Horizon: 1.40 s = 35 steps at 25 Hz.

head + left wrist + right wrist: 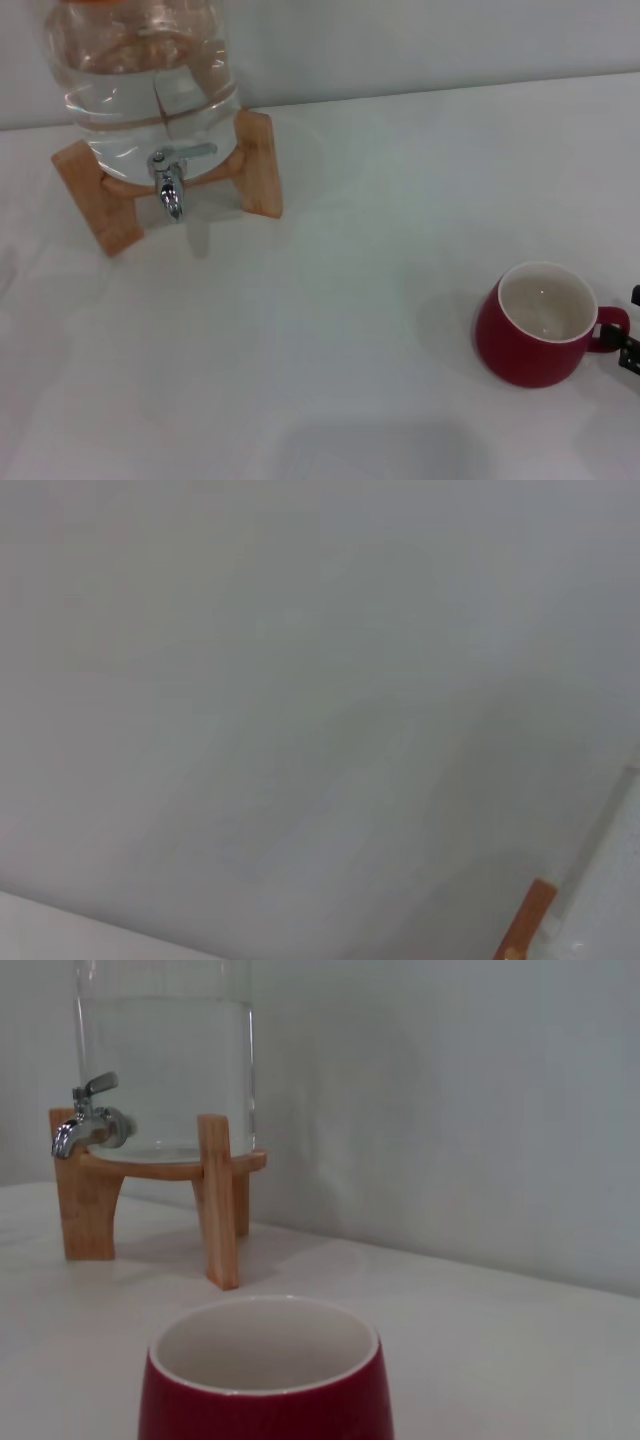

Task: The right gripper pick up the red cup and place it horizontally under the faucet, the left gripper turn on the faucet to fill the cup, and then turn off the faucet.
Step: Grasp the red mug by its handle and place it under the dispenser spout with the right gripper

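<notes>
Upright at five o'clock, red cup [541,325] handle toward right gripper [632,345], fingers part open; faucet [172,180] at eleven o'clock awaiting it.

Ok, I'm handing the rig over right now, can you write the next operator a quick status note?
Right gripper: at the head view's right edge beside the red cup's handle; part open.
Left gripper: out of view.
Red cup: upright and empty on the table, well right of the faucet.
Faucet: on the water jar on its wooden stand, nothing under the spout.
Done: nothing yet.
Left: grasp cup, place under spout, open faucet, fill, close.
</notes>
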Available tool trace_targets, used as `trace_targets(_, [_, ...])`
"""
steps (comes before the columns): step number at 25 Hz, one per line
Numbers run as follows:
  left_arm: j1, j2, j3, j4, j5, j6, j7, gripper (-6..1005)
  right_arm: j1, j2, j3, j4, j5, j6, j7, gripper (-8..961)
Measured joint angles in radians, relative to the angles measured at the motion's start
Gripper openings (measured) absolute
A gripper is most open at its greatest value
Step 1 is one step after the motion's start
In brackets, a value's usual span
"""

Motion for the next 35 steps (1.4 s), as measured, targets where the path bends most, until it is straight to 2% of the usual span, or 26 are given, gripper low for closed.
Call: trace_targets(35, [0.007, -0.002, 0.0, 0.003, -0.001, -0.001, 0.0, 722, 0.028, 0.0, 0.002, 0.055, 0.047, -0.008, -0.01, 616])
